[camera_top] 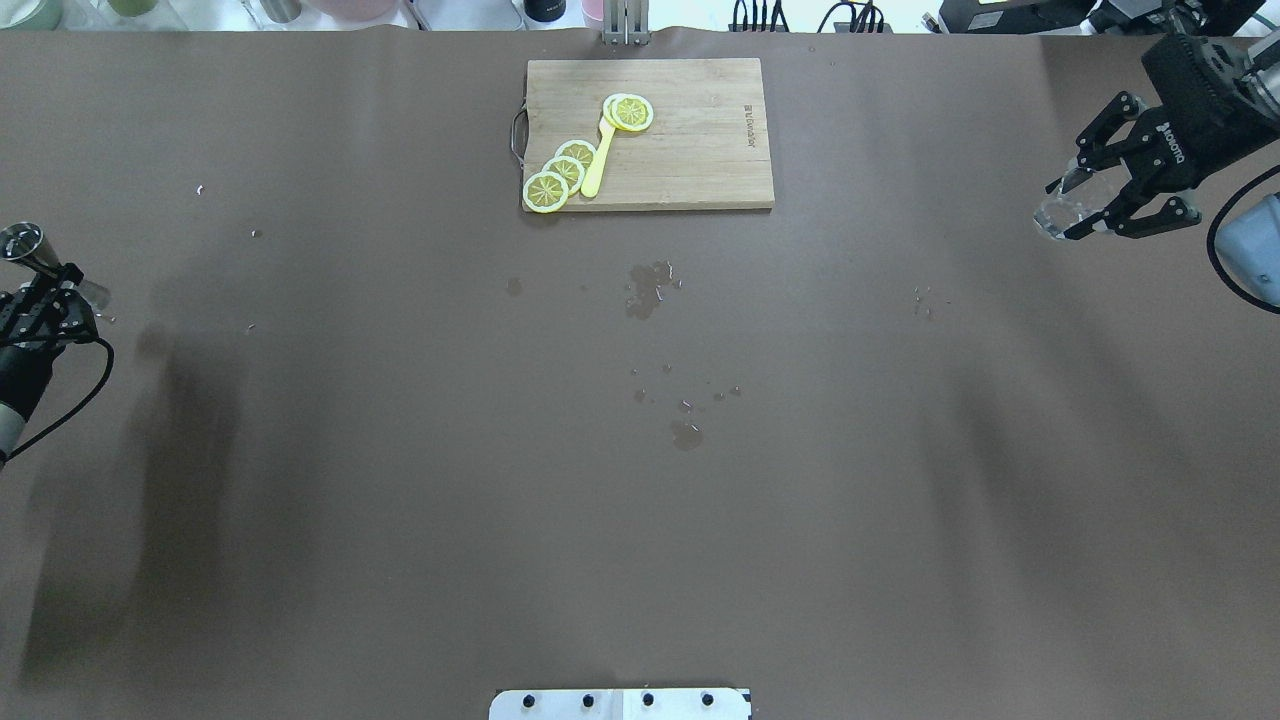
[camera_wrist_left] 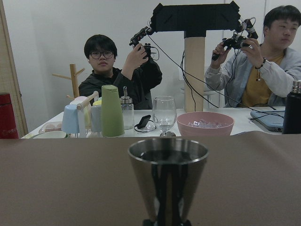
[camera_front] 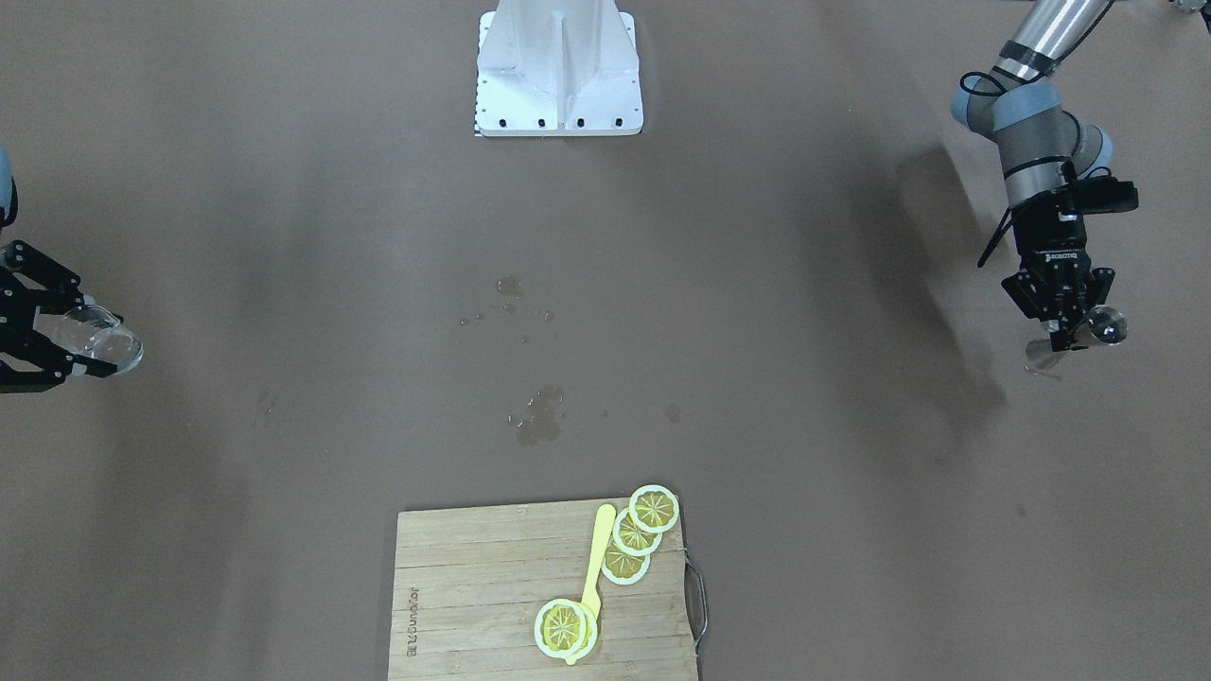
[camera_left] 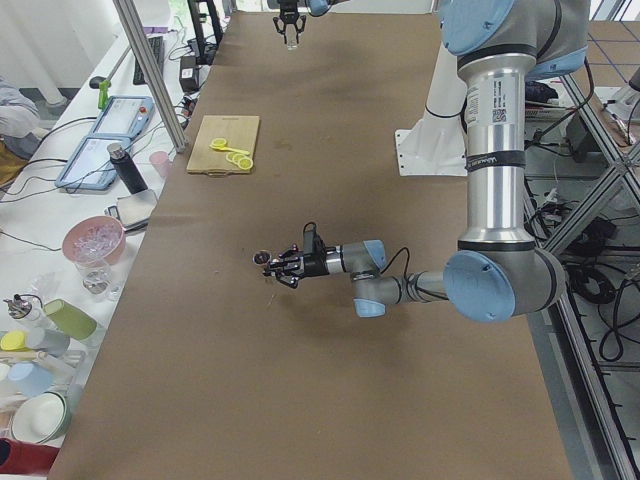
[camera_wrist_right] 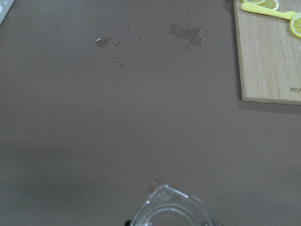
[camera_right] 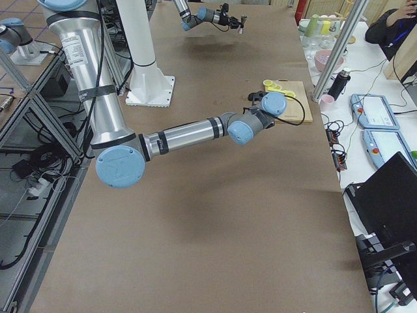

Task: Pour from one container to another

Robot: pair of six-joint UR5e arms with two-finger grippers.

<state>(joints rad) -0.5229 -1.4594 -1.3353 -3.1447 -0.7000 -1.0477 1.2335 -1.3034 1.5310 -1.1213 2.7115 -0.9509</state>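
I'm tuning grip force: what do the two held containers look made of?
The jigger in the left gripper looks like brushed stainless steel: grey, with soft reflections. The drinking glass in the right gripper looks like clear glass, possibly plastic: the table shows through.

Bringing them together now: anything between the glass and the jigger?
Nothing visible. Only wet spots lie between the glass in the right pincer and the jigger in the left pincer; the cutting board lies aside.

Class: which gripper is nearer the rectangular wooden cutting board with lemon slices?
Right. The right gripper, holding a small clear glass, is beyond the wooden board's plain end; the left gripper, holding a slim steel jigger, is farther off beyond its handle end.
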